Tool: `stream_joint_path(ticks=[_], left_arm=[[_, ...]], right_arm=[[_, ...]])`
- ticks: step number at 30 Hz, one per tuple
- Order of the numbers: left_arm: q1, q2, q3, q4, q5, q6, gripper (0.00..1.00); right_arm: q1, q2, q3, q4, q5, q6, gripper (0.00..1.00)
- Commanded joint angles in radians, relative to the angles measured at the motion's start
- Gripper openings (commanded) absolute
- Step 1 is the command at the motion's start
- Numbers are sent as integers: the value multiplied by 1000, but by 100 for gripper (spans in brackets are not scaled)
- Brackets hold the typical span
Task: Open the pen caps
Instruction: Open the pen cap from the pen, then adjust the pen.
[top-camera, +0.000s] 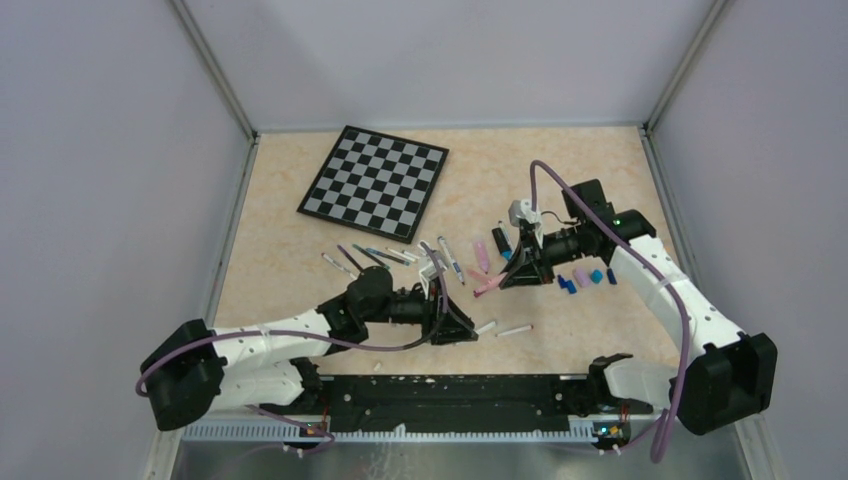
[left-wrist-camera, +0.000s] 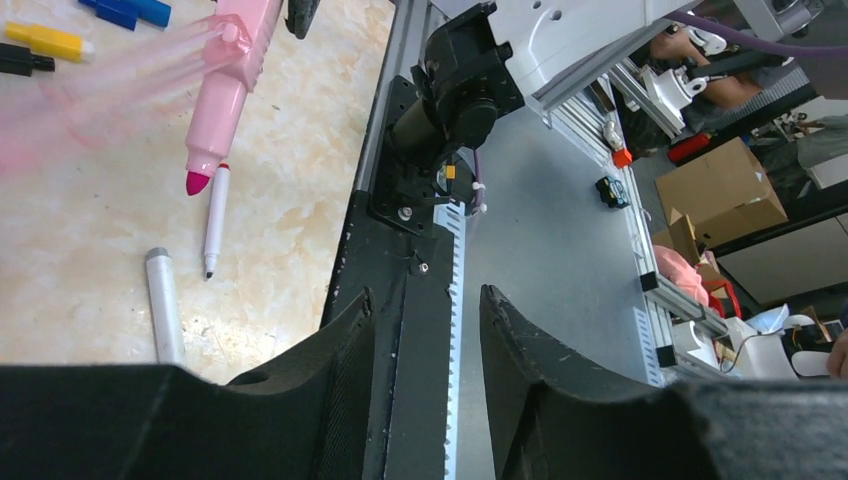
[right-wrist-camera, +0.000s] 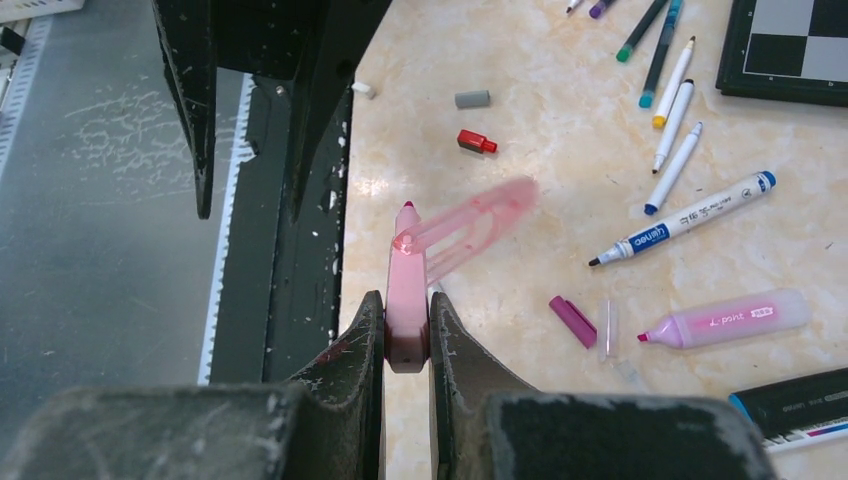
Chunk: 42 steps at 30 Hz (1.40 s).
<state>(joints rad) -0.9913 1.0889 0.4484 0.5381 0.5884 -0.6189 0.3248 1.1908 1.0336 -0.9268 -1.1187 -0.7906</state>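
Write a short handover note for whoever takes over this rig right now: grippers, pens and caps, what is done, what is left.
Left gripper: open, nothing between the fingers.
Right gripper: shut on the pink highlighter, whose tip is bare.
The pink cap is off and shows blurred beside that tip.
Done: the red cap, grey cap and purple cap lie loose, and a second pink highlighter lies uncapped.
Left: set down the held pen, then check the thin pens by the chessboard; I cannot tell which are capped.

Chessboard (top-camera: 374, 183), scattered pens (top-camera: 515, 329), loose caps (top-camera: 597, 276)
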Motion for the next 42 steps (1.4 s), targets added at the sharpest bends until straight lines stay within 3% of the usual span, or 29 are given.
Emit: stream_joint_path(ticks=[1,5,8,14,20,31,42], left_arm=[[-4,48,6,154,17,-42,46],[-4,87,27,213,12,-59,46],[-4,69,48,144,-13,-26,50],[-4,-110,42,-69,-168,95,74],[-4,-278,-40,-39,-256,89,91],[-4,-138,-14,81,-144,-8,92],[-3,-6,47,71,-179,-15,92]], right_arm=[[-3,-40,8,30,-3,-2,0],[-3,-48,25,34,35,-12,0],[-3,-47,74,-21,97,-72,0],[-4,-33,160,-134,117,-186,0],[-3,-37,107,-139,-9,-168,0],[-3,-41,61,-57,-70,-48,0],[-4,-56,6,-17,-142,3,0]])
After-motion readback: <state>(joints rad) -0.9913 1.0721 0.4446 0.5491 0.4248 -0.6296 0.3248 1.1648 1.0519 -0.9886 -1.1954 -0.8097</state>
